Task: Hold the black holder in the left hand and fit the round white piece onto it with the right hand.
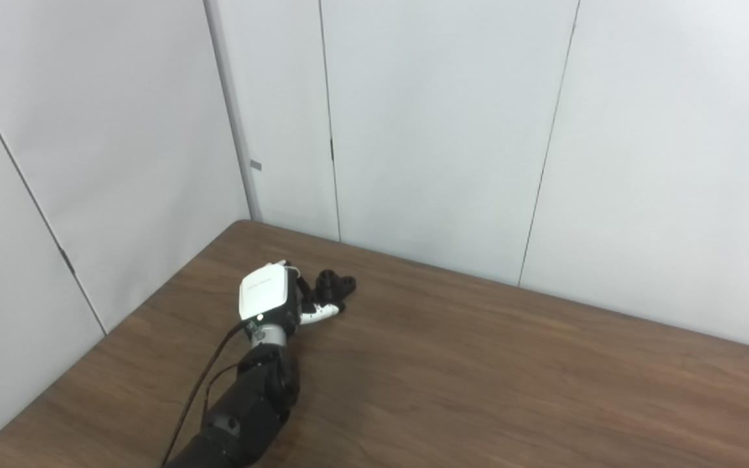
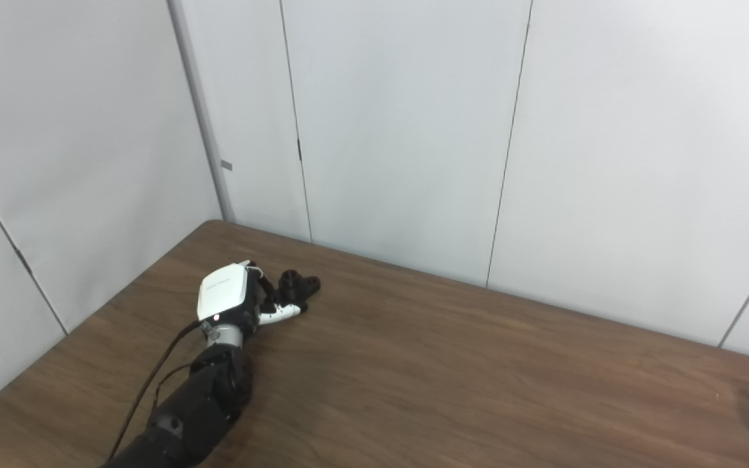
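Here the left hand (image 1: 270, 299) reached the small black plastic holder (image 1: 335, 286) on the brown wooden table (image 1: 478, 364); whether its fingers had closed was unclear. The holder looked light, rigid, best gripped around its body.

I am seeing my left hand (image 1: 272, 296) lying low on the brown table (image 1: 478, 370), fingers reaching at the black holder (image 1: 335, 286) near the far left corner. Contact looks likely; the grasp itself is hidden behind the hand.
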`<state>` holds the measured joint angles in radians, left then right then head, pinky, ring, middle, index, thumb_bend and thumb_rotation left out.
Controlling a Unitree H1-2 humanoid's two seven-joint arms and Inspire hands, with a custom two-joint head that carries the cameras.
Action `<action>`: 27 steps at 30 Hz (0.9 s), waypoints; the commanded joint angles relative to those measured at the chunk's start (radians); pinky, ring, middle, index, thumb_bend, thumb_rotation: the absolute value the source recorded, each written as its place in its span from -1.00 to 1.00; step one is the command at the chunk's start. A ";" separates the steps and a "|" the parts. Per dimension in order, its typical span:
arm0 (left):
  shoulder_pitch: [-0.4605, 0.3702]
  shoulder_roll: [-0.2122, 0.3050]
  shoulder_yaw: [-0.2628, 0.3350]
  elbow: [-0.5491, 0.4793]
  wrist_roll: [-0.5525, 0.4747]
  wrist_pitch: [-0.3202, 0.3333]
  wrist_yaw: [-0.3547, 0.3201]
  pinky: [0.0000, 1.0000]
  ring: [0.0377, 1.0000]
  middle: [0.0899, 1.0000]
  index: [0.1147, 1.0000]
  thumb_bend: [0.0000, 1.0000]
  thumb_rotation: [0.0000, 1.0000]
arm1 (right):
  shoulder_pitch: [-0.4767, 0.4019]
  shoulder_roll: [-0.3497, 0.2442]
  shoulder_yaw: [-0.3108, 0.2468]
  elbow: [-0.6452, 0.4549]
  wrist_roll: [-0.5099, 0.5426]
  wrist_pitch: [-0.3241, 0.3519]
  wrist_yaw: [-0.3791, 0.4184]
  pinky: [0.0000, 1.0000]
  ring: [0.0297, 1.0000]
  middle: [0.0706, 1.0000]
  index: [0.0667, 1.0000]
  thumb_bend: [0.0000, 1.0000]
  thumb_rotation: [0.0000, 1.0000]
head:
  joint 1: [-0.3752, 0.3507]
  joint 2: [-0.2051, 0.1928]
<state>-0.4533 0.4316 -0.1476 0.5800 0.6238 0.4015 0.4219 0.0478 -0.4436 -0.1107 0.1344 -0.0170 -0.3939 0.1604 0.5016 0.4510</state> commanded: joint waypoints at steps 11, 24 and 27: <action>0.039 -0.033 -0.023 -0.028 -0.034 -0.011 -0.071 0.80 0.87 0.75 -0.17 0.04 -0.91 | 0.040 0.027 0.022 0.016 -0.023 -0.002 -0.006 0.13 0.56 0.68 0.68 1.00 0.54 | -0.017 0.006; 0.112 -0.080 -0.043 -0.140 -0.054 -0.059 -0.080 0.83 0.90 0.76 -0.18 0.04 -0.91 | 0.031 0.037 0.033 0.006 -0.042 0.010 -0.018 0.07 0.51 0.65 0.65 1.00 0.58 | -0.045 0.003; 0.130 -0.080 -0.051 -0.181 -0.059 -0.058 -0.105 0.89 0.93 0.78 -0.18 0.04 -0.91 | 0.028 0.041 0.036 0.010 -0.045 0.013 -0.023 0.06 0.50 0.65 0.63 1.00 0.58 | -0.054 0.000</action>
<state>-0.3549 0.3854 -0.1544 0.4060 0.5807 0.3659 0.4094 0.0486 -0.4347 -0.1026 0.1194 -0.0470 -0.3876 0.1314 0.4480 0.4495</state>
